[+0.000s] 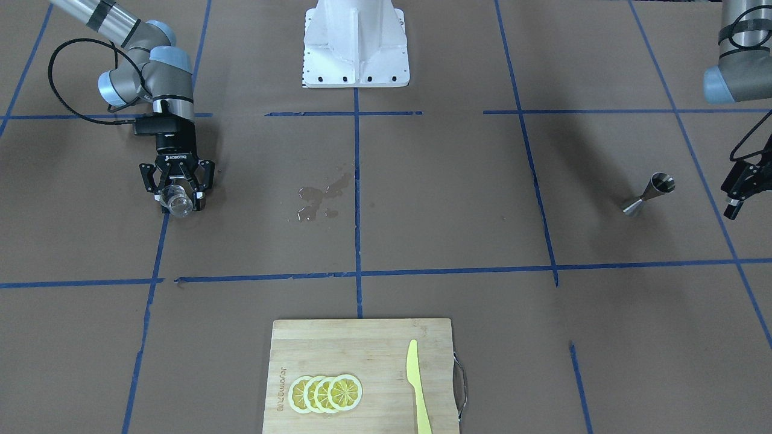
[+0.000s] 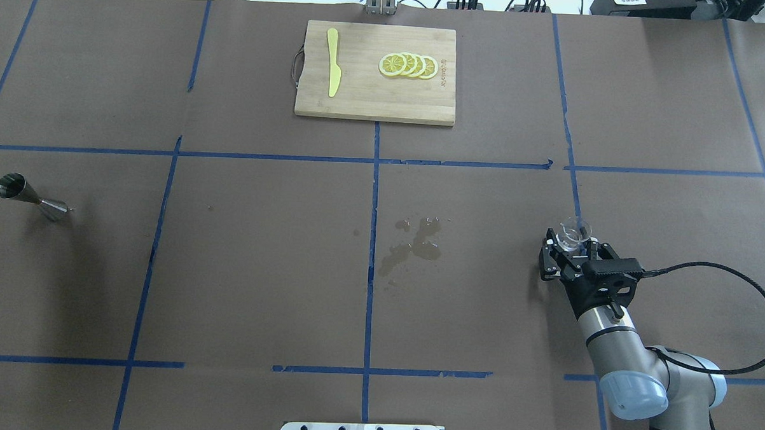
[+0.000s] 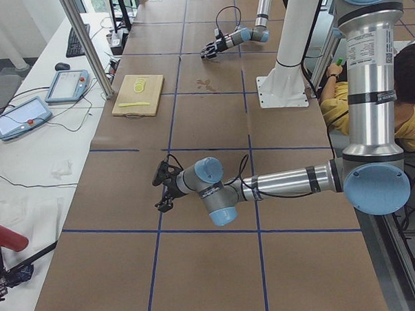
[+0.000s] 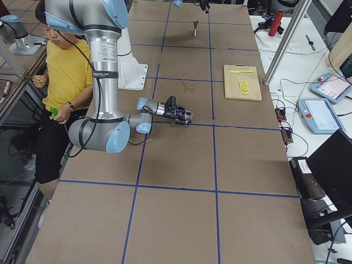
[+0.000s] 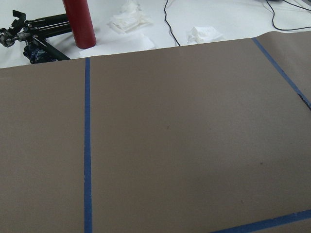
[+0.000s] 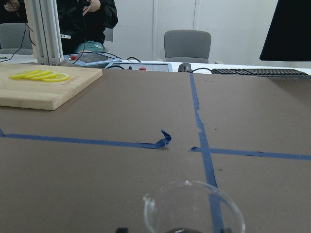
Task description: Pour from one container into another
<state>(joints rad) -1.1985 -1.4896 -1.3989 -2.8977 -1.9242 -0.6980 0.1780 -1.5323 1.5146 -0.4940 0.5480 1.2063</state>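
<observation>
The small clear glass cup (image 1: 175,199) sits between the fingers of my right gripper (image 1: 178,194), which is opening around it low over the brown table, on that view's left. The cup (image 2: 574,232) and the right gripper (image 2: 571,246) also show overhead, and the cup's rim (image 6: 192,208) fills the bottom of the right wrist view. The silver jigger (image 1: 648,194) stands alone far across the table, at the left edge (image 2: 28,195) overhead. My left gripper (image 1: 748,193) hangs just beside the jigger, partly cut by the frame's edge, fingers spread and holding nothing.
A wet spill (image 1: 319,196) marks the table's middle. A wooden cutting board (image 1: 362,337) with lemon slices (image 1: 325,393) and a yellow knife (image 1: 417,386) lies at the operators' side. The white robot base (image 1: 356,42) stands opposite. Blue tape lines grid the table.
</observation>
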